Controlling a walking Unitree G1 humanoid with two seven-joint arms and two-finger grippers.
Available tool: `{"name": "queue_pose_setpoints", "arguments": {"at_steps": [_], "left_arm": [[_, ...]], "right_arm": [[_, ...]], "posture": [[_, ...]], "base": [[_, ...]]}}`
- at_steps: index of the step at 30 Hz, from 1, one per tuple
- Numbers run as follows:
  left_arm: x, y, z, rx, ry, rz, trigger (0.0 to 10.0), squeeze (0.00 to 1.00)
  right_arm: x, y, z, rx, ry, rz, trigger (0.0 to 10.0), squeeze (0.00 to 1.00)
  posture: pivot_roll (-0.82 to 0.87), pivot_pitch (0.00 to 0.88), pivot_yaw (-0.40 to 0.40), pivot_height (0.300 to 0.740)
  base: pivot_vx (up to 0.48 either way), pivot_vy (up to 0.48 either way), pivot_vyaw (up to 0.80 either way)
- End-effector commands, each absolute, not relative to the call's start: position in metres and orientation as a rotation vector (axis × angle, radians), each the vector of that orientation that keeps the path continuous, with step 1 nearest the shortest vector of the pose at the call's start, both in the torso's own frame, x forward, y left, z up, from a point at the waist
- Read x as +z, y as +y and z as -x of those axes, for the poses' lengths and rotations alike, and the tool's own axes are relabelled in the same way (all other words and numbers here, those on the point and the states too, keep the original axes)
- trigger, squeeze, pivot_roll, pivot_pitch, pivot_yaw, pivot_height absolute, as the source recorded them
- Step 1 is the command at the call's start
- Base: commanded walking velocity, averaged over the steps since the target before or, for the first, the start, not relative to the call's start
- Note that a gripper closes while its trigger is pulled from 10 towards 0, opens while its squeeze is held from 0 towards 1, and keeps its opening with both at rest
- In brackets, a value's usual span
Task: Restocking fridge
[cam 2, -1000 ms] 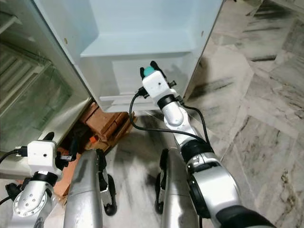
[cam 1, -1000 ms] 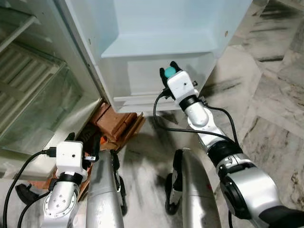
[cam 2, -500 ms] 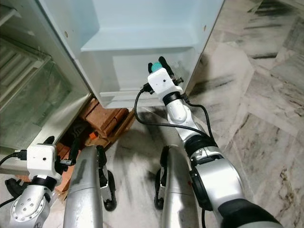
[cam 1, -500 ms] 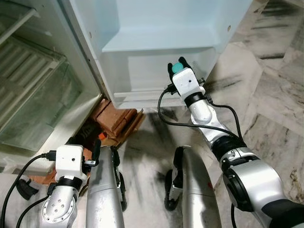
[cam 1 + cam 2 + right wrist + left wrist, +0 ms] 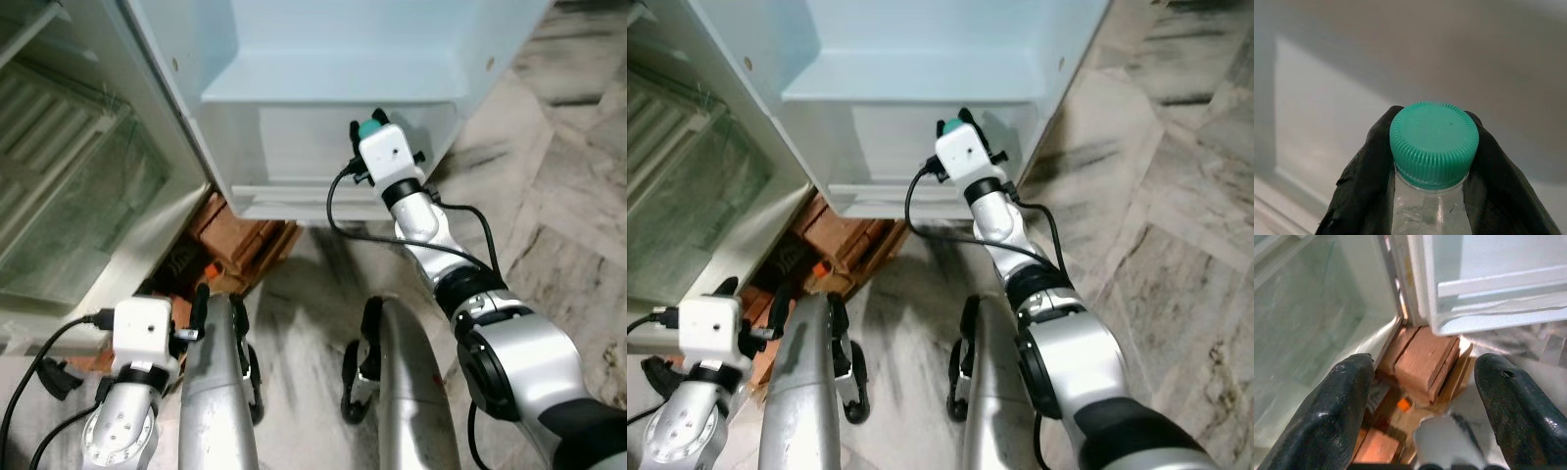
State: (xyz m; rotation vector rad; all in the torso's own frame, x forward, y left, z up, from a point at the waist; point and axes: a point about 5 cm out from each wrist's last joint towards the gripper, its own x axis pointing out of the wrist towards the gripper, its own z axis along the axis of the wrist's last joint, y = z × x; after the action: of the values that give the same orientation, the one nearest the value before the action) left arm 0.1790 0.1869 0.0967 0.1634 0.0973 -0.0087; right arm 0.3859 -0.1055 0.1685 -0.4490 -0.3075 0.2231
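Right tool (image 5: 368, 125) is raised to the open fridge door (image 5: 323, 59), its two black fingers (image 5: 1364, 171) pinched on the neck of a clear bottle (image 5: 1430, 215) with a green ribbed cap (image 5: 1434, 142). The eye views give just a speck of that green cap above the white wrist block; the right wrist view shows the cap close up with clear plastic under it, a finger pressed on either side, and pale door wall just beyond the cap. From the head camera the tool sits at the front of the lower door bin (image 5: 294, 147), under the door shelf (image 5: 328, 88), near the bin's right-hand corner. Open marble floor (image 5: 549, 225) lies to the tool's right and behind it, the bin wall straight ahead. Left tool (image 5: 1422, 396) hangs low beside the robot's left leg, fingers spread wide with nothing between them. Its wrist view looks past both pads at a stack of red-brown bricks (image 5: 1425, 357) just ahead, tucked under the fridge body, with a small orange piece (image 5: 1404, 404) among them. The door's bottom edge (image 5: 1488, 318) is ahead on one side, and the glass-fronted crisper drawer (image 5: 73, 225) on the other.
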Motion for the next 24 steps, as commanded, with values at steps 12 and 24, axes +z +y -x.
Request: {"name": "queue_pose_setpoints", "arguments": {"at_steps": [12,24], "left_arm": [[0.107,0.212,-0.158,0.016,0.163,-0.243,10.0,0.00],[0.100,0.211,-0.174,-0.037,0.176,-0.249,10.0,0.00]], "right_arm": [[0.145,-0.128,-0.388,0.086,-0.104,0.305,10.0,0.00],[0.145,-0.154,-0.390,-0.037,-0.045,0.217,10.0,1.00]], "posture": [[0.29,0.468,0.063,0.567],[0.26,0.401,0.083,0.567]], "base": [[0.000,0.000,0.00],[0.000,0.000,0.00]]}}
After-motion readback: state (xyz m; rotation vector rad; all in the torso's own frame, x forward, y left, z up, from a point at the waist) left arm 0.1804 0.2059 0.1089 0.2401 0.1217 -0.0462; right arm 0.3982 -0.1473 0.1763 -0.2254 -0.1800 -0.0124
